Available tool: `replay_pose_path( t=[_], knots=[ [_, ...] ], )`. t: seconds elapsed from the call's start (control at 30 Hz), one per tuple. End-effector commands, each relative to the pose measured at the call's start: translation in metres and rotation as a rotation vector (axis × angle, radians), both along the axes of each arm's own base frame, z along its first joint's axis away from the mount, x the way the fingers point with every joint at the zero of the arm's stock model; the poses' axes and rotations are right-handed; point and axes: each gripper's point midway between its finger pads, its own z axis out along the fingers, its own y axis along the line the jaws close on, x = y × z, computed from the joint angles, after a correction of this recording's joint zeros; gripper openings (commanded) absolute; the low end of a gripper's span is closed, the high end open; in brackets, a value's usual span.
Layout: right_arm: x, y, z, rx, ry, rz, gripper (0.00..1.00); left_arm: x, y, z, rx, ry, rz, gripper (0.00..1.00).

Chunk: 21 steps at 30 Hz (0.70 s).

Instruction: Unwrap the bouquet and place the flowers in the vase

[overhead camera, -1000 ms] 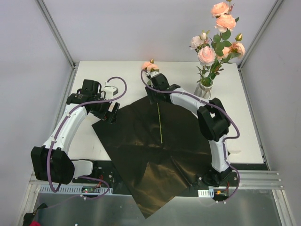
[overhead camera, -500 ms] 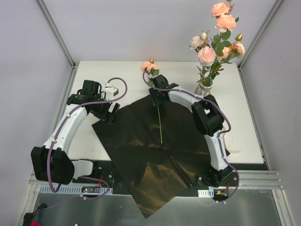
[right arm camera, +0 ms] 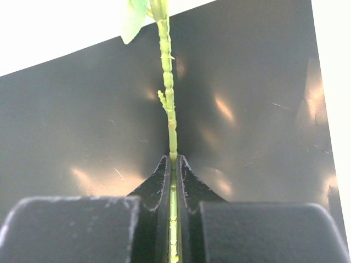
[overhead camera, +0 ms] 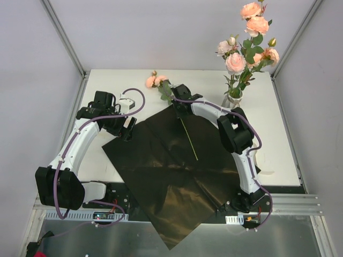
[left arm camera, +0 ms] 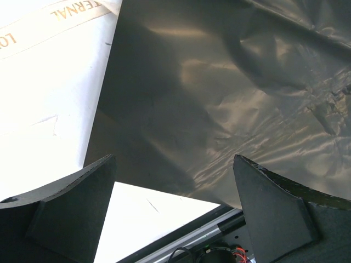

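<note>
The bouquet's glossy black paper (overhead camera: 166,166) lies spread flat on the white table. A single flower (overhead camera: 155,81), two peach-pink heads on a thin green stem (right arm camera: 167,93), slants across the sheet's far corner. My right gripper (overhead camera: 177,105) is shut on that stem just below the leaves; in the right wrist view the right gripper (right arm camera: 173,160) pinches it over the paper (right arm camera: 82,137). Several roses (overhead camera: 247,45) stand in the clear glass vase (overhead camera: 233,100) at the back right. My left gripper (overhead camera: 126,130) hangs open over the sheet's left corner, and in the left wrist view the left gripper (left arm camera: 173,186) holds nothing.
A cream printed ribbon (left arm camera: 49,24) lies on the table left of the paper (left arm camera: 219,98). The paper's near corner hangs over the table's front edge and the metal rail (left arm camera: 208,233). White booth walls enclose the table (overhead camera: 278,144).
The right gripper has closed on the stem. The flower has swung: its heads moved left, its lower end moved right across the paper. The left arm has stayed put.
</note>
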Motion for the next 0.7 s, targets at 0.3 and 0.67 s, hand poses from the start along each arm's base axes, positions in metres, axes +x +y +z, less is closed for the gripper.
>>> replay_pose_path(
  t=[0.3, 0.67],
  knots=[
    [-0.009, 0.003, 0.278, 0.359, -0.513, 0.049, 0.01, 0.007, 0.009, 0.001, 0.032, -0.022, 0.034, 0.87],
    [-0.124, -0.09, 0.486, 0.495, -1.214, 0.188, 0.01, 0.005, 0.009, 0.01, 0.016, -0.051, 0.052, 0.87]
  ],
)
